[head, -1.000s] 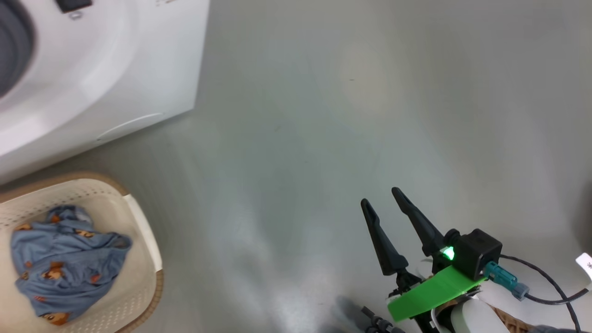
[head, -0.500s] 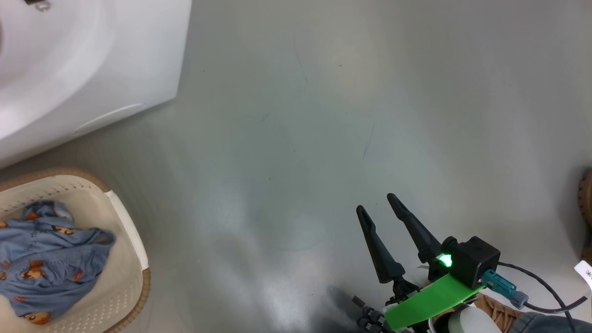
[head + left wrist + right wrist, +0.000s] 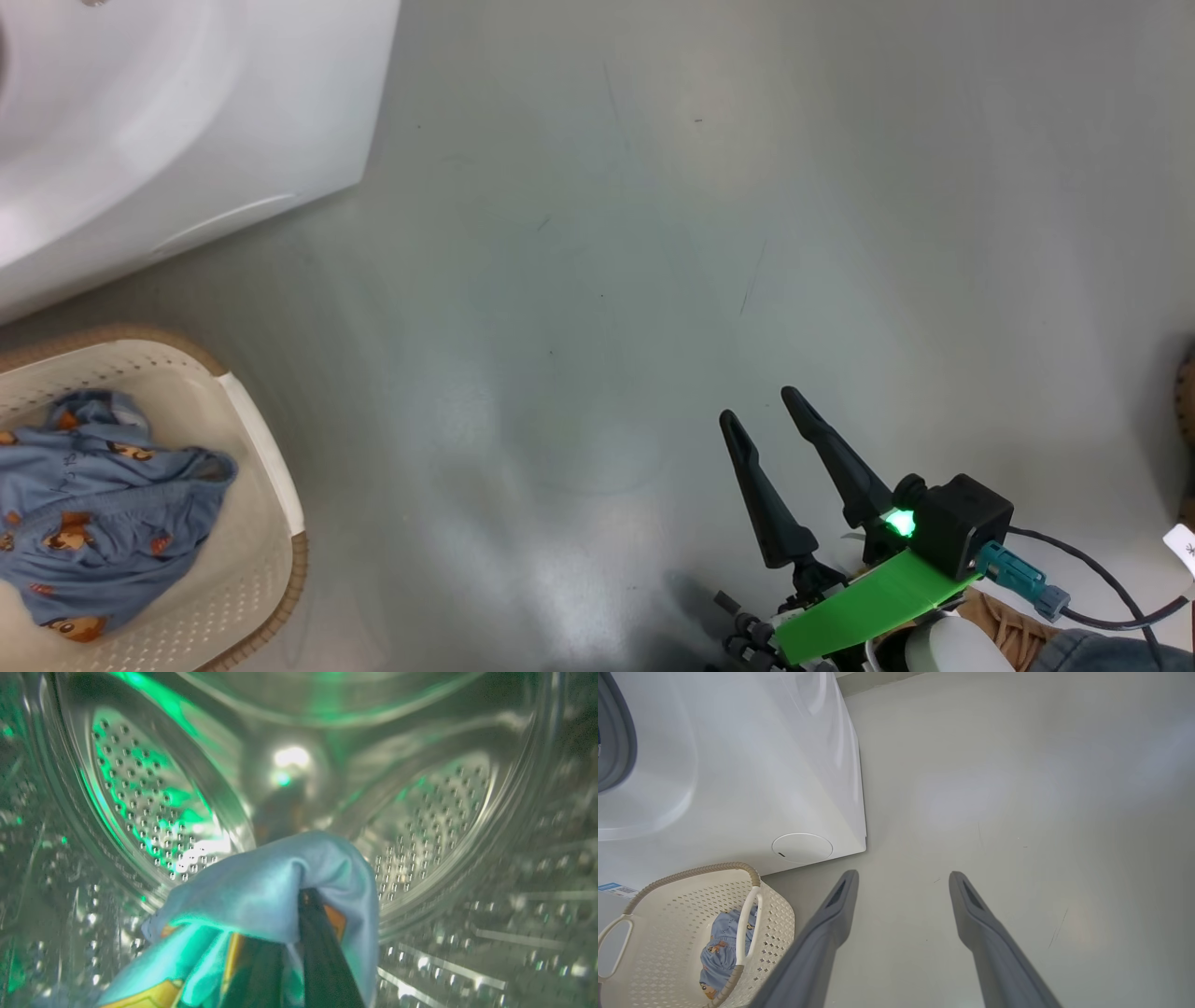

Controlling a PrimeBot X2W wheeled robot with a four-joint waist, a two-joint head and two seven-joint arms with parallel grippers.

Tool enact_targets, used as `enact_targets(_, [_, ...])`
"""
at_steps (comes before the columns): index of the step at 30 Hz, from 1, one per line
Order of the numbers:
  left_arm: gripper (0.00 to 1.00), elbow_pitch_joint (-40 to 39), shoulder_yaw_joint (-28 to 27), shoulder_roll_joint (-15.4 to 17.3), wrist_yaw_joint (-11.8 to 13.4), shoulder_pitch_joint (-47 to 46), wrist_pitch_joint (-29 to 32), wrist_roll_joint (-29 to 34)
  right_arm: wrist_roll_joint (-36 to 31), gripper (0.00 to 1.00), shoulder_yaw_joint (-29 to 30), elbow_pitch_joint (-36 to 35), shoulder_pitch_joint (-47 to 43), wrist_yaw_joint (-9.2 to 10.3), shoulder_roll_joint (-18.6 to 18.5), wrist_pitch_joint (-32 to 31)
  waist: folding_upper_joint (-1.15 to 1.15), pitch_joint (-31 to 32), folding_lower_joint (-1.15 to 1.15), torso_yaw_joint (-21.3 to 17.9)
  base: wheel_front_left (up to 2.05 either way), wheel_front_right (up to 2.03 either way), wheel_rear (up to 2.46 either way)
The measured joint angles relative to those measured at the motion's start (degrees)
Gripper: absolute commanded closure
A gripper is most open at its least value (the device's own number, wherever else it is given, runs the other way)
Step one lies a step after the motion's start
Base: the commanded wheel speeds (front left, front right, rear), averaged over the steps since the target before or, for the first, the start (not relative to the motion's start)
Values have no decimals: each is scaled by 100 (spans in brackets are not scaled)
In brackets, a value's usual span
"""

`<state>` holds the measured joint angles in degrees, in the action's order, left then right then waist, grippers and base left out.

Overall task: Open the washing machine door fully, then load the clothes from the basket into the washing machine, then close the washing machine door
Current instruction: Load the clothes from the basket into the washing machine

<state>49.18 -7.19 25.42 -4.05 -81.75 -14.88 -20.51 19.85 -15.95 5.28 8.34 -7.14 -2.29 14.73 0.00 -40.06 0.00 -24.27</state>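
Two lots of clothes: one fold of light blue bear-print fabric (image 3: pixel 280 877) inside the steel perforated drum (image 3: pixel 154 812) of the big white front-loading washing machine (image 3: pixel 140 140); a second crumpled blue heap (image 3: pixel 93 523) in the cream-white perforated plastic basket (image 3: pixel 247 569), on the floor just in front of the machine.
Left jaws: pinching the blue fold, deep in the machine's drum, dark fingers (image 3: pixel 322 952) aimed at its back wall.
Right jaws: spread wide, empty, over bare grey floor (image 3: pixel 597 280) well to the right of the machine.
Step, as I judge it: loading; drop this fold, then return for the heap.
Deciding relation: the basket sits off the machine's front on the left arm's side, well apart from the right jaws, so the left arm looks nearer.
Heap's axis: bunched, no clear long axis; a top-down pinch should serve.
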Motion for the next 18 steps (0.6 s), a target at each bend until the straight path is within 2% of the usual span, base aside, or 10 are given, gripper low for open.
enact_targets(8, [100, 789, 339, -12, -26, 16, 1, 235, 0, 0, 2, 19, 1, 0, 0, 0, 0, 56, 0, 81, 0, 0, 0])
enact_targets(9, [87, 860, 400, -13, -25, -2, 1, 283, 0, 0, 3, 24, 1, 0, 0, 0, 0, 67, 0, 93, 0, 0, 0])
enact_targets(10, [67, 945, 450, -18, -25, -36, 7, 313, -1, 0, 3, 32, 1, 0, 0, 0, 0, 80, 0, 104, 0, 0, 0])
enact_targets(11, [22, 1020, 493, -26, -24, -64, 20, 319, -1, 0, 3, 42, 1, 0, 0, 0, 0, 96, 0, 114, 0, 0, 0])
enact_targets(12, [0, 1077, 541, -35, -18, -70, 24, 358, -1, 0, 4, 54, 2, 0, 0, 0, 0, 117, 0, 124, 0, 0, 0])
enact_targets(15, [0, 1291, 678, -86, 42, -71, 53, 498, -5, 0, 11, 94, 2, 0, 0, 0, 0, 191, 0, 154, 0, 0, 0])
enact_targets(18, [0, 1586, 933, -113, 240, -70, 238, 708, -8, 0, 22, 135, 3, 0, -1, 0, 0, 308, 0, 203, 0, 0, 0])
